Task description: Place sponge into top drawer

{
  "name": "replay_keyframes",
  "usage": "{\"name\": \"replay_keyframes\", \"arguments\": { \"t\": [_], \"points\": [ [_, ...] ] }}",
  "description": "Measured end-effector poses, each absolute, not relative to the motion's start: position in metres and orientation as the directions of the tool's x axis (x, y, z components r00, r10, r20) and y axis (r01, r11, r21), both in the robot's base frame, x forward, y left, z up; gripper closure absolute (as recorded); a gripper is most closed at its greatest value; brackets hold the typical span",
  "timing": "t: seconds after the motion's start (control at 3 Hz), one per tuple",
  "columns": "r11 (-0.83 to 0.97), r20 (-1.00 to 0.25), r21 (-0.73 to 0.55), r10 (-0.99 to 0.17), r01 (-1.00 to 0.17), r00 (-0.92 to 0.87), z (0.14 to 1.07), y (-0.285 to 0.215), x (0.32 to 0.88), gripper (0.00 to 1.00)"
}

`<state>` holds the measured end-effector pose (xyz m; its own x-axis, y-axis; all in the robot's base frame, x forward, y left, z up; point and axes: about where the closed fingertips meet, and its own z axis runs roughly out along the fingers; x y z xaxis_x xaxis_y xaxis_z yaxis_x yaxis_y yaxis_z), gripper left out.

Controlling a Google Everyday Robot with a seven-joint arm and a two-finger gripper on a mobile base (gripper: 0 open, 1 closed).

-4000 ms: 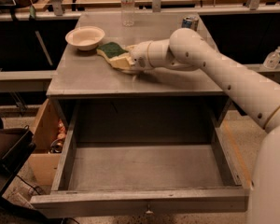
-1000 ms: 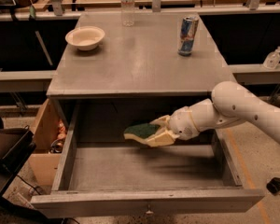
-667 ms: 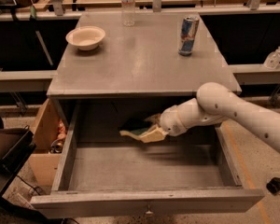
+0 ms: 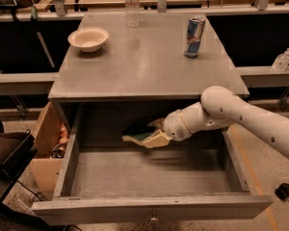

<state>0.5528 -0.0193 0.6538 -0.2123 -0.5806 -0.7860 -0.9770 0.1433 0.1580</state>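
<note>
The top drawer [image 4: 149, 208] of the grey cabinet stands pulled wide open toward me, its grey floor bare. My gripper [image 4: 156, 134] reaches in from the right over the back half of the drawer and is opening around the sponge [image 4: 138, 136], whose pale yellow body and dark green top stick out to the left of the fingers. The sponge hangs a little above the drawer floor, near the back wall and left of centre.
On the cabinet top [image 4: 144, 66] stand a cream bowl [image 4: 88, 38] at the back left, a clear bottle [image 4: 132, 6] at the back centre and a blue drink can [image 4: 194, 36] at the right. A wooden box [image 4: 47, 138] sits left of the cabinet. My arm [image 4: 250, 121] crosses the drawer's right side.
Four seconds ago the gripper held the sponge on the cabinet top by the bowl. Since then it has come down into the open drawer and moved toward me.
</note>
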Motion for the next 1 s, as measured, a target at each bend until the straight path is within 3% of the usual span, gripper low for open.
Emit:
{"name": "replay_keyframes", "arguments": {
  "t": [0.33, 0.67, 1.0],
  "points": [
    [0.139, -0.786, 0.16, -0.581, -0.977, -0.211, 0.6531, -0.0173, 0.5521, 0.36],
    [0.134, -0.786, 0.162, -0.581, -0.978, -0.211, 0.652, -0.0148, 0.5512, 0.06],
    [0.132, -0.786, 0.164, -0.581, -0.978, -0.21, 0.6515, -0.0136, 0.5508, 0.0]
  ]
}}
